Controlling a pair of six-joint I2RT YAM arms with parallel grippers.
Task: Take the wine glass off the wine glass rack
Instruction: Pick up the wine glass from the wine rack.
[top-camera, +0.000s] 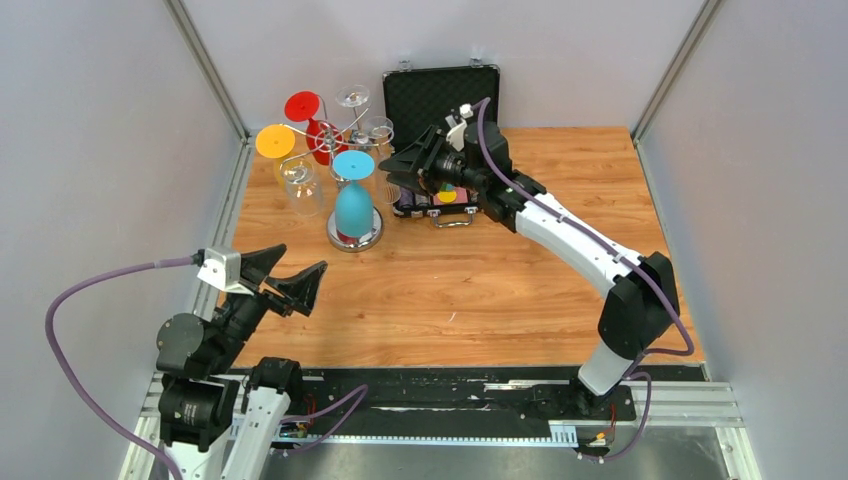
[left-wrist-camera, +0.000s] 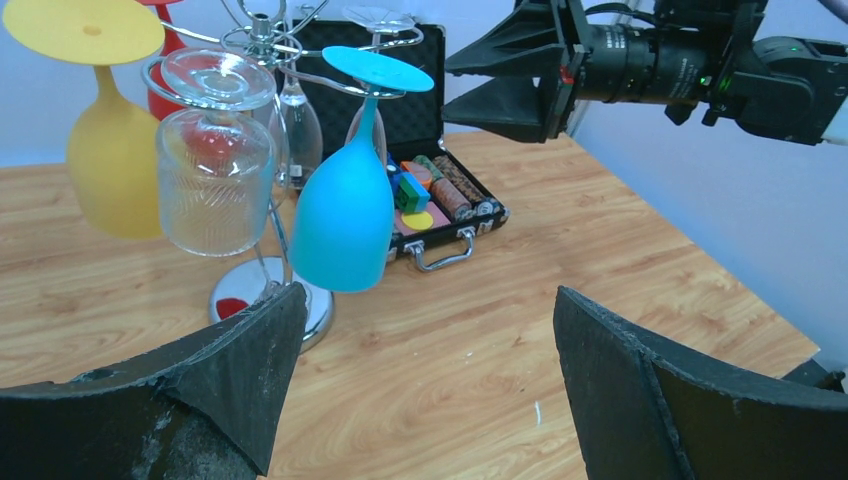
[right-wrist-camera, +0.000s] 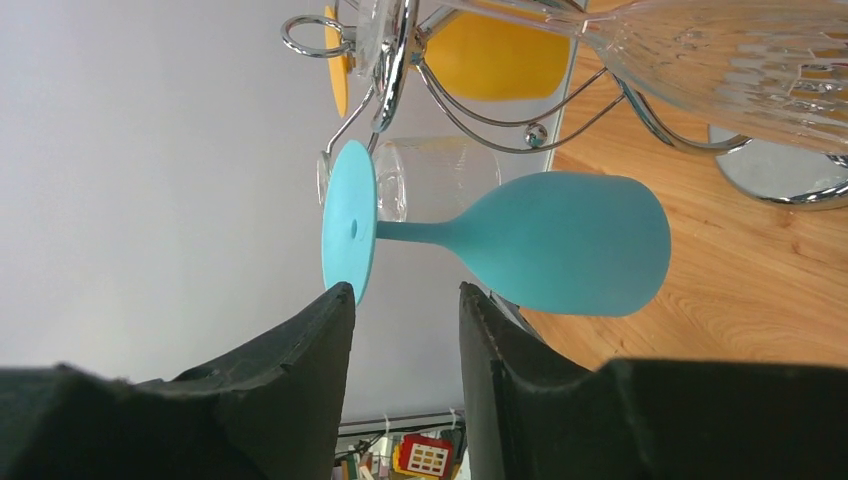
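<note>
Overhead, the table (top-camera: 480, 290) is seen filling the middle of the frame, and the rack (top-camera: 368, 238) is stood at its upper left. The blue glass (top-camera: 353, 208) is hung from a wire arm there, foot up and bowl down, its long axis upright. The right gripper (right-wrist-camera: 405, 290) is held just right of the foot, jaws narrowed but parted, nothing between them; contact with the foot's rim cannot be told. The left gripper (top-camera: 304, 257) is seen spread wide at lower left, well apart.
</note>
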